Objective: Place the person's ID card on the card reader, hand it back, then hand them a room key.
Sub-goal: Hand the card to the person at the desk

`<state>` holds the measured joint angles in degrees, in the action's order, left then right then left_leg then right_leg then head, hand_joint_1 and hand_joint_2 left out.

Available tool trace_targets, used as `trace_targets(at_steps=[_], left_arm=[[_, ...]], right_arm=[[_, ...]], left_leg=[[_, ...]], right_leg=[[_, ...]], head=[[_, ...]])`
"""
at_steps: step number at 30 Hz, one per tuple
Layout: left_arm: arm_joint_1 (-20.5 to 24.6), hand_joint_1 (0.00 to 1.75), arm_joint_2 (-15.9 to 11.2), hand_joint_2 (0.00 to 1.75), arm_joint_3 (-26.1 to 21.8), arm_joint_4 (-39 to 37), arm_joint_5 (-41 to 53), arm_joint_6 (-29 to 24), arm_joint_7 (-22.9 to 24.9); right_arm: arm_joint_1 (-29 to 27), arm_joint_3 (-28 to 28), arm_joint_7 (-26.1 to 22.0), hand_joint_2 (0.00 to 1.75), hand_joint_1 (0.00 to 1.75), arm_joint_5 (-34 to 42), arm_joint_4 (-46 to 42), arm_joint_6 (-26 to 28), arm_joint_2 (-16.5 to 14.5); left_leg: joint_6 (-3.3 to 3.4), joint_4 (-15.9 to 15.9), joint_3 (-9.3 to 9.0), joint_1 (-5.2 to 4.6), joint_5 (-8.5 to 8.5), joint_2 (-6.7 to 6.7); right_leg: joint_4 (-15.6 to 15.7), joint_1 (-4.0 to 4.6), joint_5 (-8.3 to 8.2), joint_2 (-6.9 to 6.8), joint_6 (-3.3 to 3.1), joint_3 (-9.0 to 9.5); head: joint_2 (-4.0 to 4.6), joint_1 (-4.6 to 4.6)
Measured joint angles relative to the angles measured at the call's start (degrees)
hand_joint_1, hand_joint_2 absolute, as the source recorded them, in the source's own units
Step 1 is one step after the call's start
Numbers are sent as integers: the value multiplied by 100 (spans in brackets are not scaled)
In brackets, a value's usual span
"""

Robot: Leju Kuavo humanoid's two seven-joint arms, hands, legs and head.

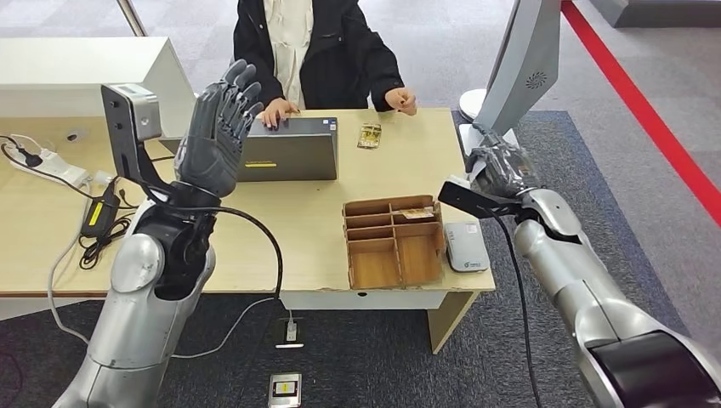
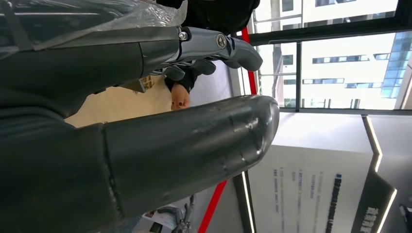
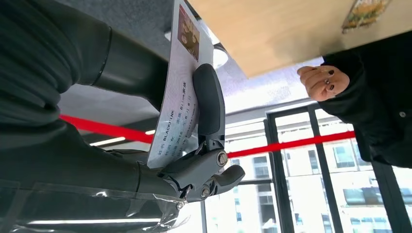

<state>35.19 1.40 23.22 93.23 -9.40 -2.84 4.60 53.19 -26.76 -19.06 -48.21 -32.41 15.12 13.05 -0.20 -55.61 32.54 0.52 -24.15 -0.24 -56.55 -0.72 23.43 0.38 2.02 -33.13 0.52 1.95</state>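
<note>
On the desk (image 1: 255, 238), one card reader (image 1: 466, 246), one right robot hand (image 3: 194, 145) pinching one ID card (image 3: 177, 87)

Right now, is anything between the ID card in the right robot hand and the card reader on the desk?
Nothing visible. The right robot hand holds the ID card beyond the desk's right edge; the card reader lies bare beside the wooden organizer.

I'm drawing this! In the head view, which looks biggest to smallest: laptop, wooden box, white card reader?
1. Laptop
2. Wooden box, nearly as big, so close.
3. White card reader, clearly smallest.
</note>
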Motion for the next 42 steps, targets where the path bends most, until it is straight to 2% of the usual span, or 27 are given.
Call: trace_targets(at_steps=[8,13,18,27,35,36,37,39,40,42], left_arm=[[66,0,71,0,14,-65,-33,69,-52],[152,0,136,0,24,-109,-104,120,-58],[282,0,209,0,29,-202,-182,156,-108],[452,0,328,0,28,-460,-187,164,-207],[430,0,480,0,31,-582,-66,-142,-211],[418,0,500,0,32,-585,-49,-160,-208],[411,0,517,0,32,-588,-42,-170,-205],[414,0,544,0,33,-602,-44,-177,-202],[425,0,550,0,33,-612,-63,-167,-201],[472,0,551,0,34,-641,-131,-139,-203]], right_arm=[[737,-52,-102,175,175,-465,51,-211,-202],[1223,-89,-75,175,175,-466,210,-750,-380],[1563,-119,164,175,175,-522,473,-1139,-636],[1940,-173,677,175,175,-610,849,-1145,-1150],[2068,-180,940,175,175,-544,1069,-1016,-1339],[2071,-180,959,175,159,-534,1092,-1000,-1350],[2072,-180,978,175,122,-527,1114,-981,-1358],[2073,-180,1011,175,34,-523,1155,-938,-1366],[2073,-180,1025,175,7,-524,1174,-918,-1368],[2072,-180,1058,175,0,-522,1210,-875,-1368]], left_leg=[[0,0,0,1,0,0],[-1,0,0,1,0,0],[-1,0,0,1,0,0],[-1,0,0,1,0,0],[0,0,0,1,0,0],[0,-1,0,1,0,0],[0,-1,0,0,0,0],[0,-1,0,0,0,0],[0,-1,0,0,0,0],[0,-1,-1,1,0,0]], right_leg=[[-1,1,0,2,0,-2],[-1,1,0,1,0,-2],[-1,1,0,2,0,-2],[-2,2,0,2,-1,-3],[0,1,0,2,0,-2],[0,1,0,2,0,-2],[0,0,-1,2,1,-2],[0,0,-1,3,1,-2],[0,1,-1,3,1,-2],[0,1,-1,3,1,-3]], head=[[0,-1],[0,0],[0,-1],[0,1],[0,0],[0,0],[0,0],[0,1],[0,1],[0,1]])
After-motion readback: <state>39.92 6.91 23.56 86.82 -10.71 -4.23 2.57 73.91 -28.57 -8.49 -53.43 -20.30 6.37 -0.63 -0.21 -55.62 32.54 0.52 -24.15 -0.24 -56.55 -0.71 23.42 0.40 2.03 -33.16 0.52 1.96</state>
